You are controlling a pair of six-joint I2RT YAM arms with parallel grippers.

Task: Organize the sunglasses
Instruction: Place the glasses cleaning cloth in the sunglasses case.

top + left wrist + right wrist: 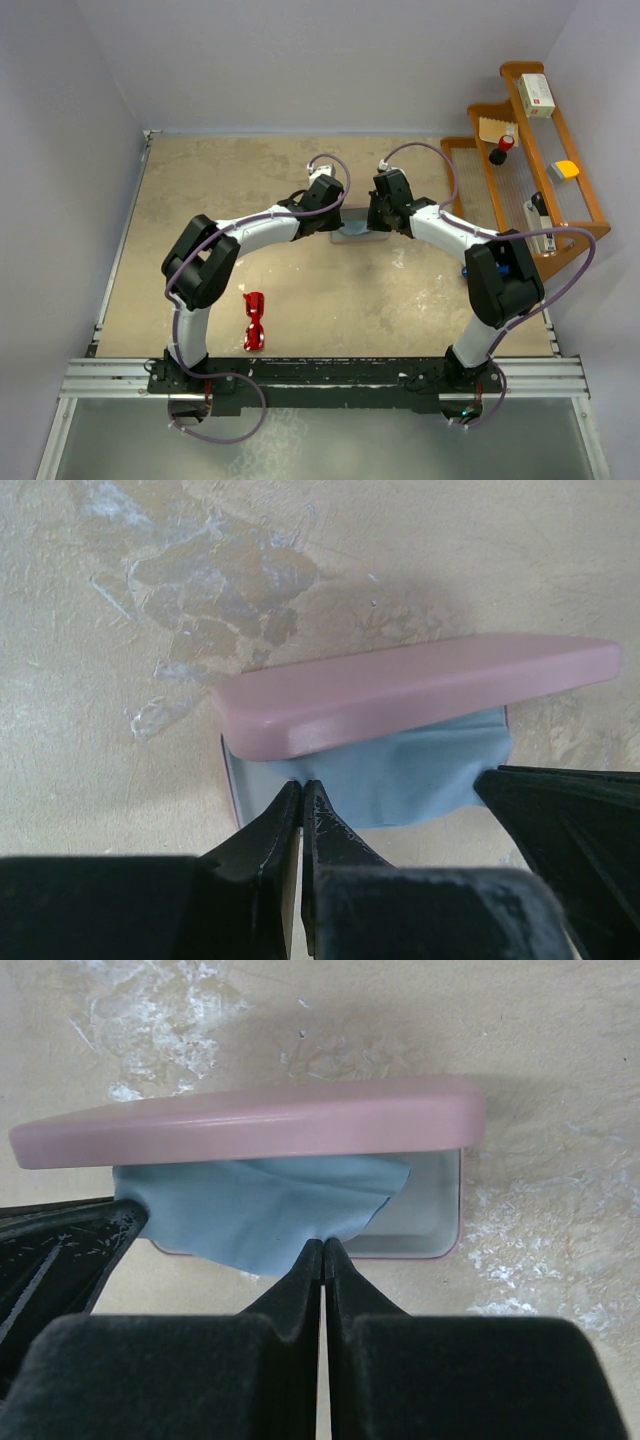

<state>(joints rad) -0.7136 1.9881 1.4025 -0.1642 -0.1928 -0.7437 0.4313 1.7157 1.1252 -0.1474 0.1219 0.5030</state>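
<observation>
We found both arms reaching to the middle of the table (pixel 200 190), their tools meeting over an open pink case (pixel 432 1215). The left gripper (pixel 301 786) had its fingers pressed together with no gap showing at the tips. Those tips lay against the near edge of the blue cloth (pixel 420 770), just under the corner of the raised lid (pixel 400 690). We could not tell whether any fabric was caught between them or whether they only touched it.

The right gripper (pixel 323 1246) was likewise squeezed fully together. Here the cloth's lower edge drew down to a point exactly at the tips, so we read it as pinching that edge. The cloth spilled over the front rim of the case on that side, while the rest of it lay inside the tray beneath the lid. The lid stood tilted up above the tray, and neither tool touched it as far as we could see.

In each wrist view the other arm's dark finger showed at the side, close to the cloth. Seen from above, the two tools stood just beside each other, and they hid only the sides of the case.

The sunglasses (pixel 254 320) lay alone on the table near the left arm's base. They were well apart from the case and from both tools, and nothing touched them. A wooden shelf (pixel 585 205) stood at the right edge of the table.
</observation>
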